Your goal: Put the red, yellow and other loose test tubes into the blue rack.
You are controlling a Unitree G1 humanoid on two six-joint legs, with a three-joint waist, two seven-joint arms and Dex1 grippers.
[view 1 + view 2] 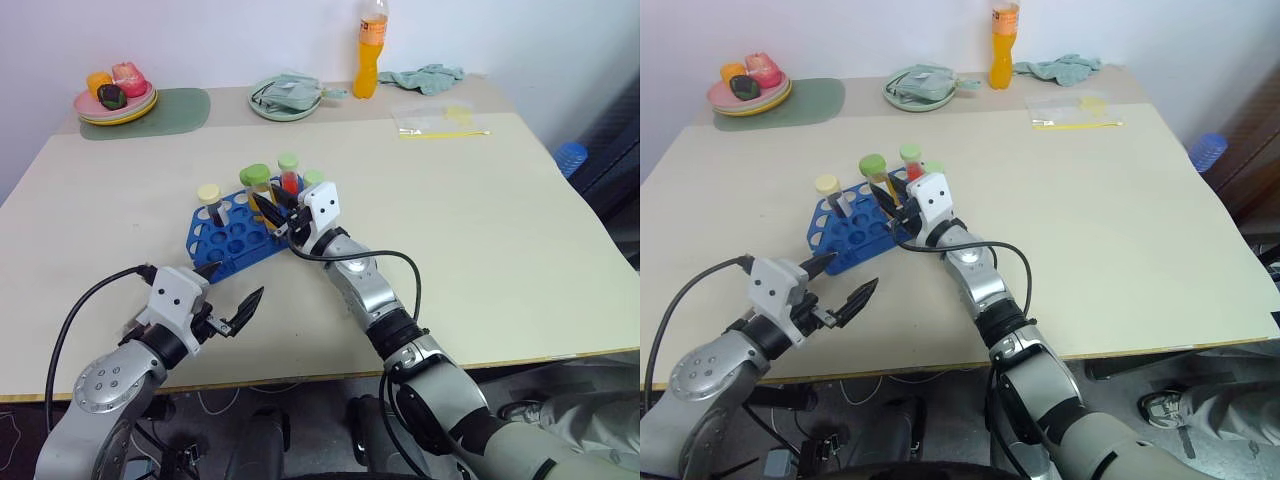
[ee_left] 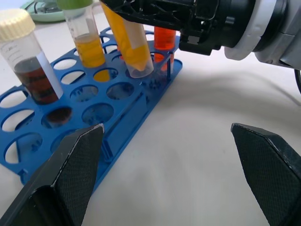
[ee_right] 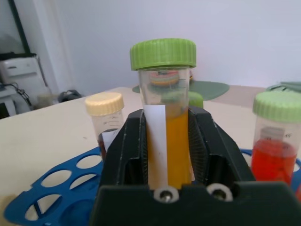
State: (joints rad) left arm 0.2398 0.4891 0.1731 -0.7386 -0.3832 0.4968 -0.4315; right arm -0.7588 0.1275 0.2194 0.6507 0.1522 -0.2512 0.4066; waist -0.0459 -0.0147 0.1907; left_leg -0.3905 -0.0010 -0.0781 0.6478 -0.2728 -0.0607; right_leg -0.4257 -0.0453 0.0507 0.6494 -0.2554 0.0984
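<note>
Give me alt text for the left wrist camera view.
The shut right gripper holds a yellow tube tilted over the blue rack, where brown, yellow and red tubes stand. The open left gripper hovers over the table.

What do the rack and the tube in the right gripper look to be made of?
Blue rack: glossy moulded plastic, judging by thin ribbed edges. Held tube: clear plastic or glass, can't tell; yellow liquid shows through, ridged matte green cap. Right gripper shut on it.

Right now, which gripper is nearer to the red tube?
Right. The right gripper holds a yellow tube over the rack, beside the red tube. The left gripper hovers open, short of the rack.
</note>
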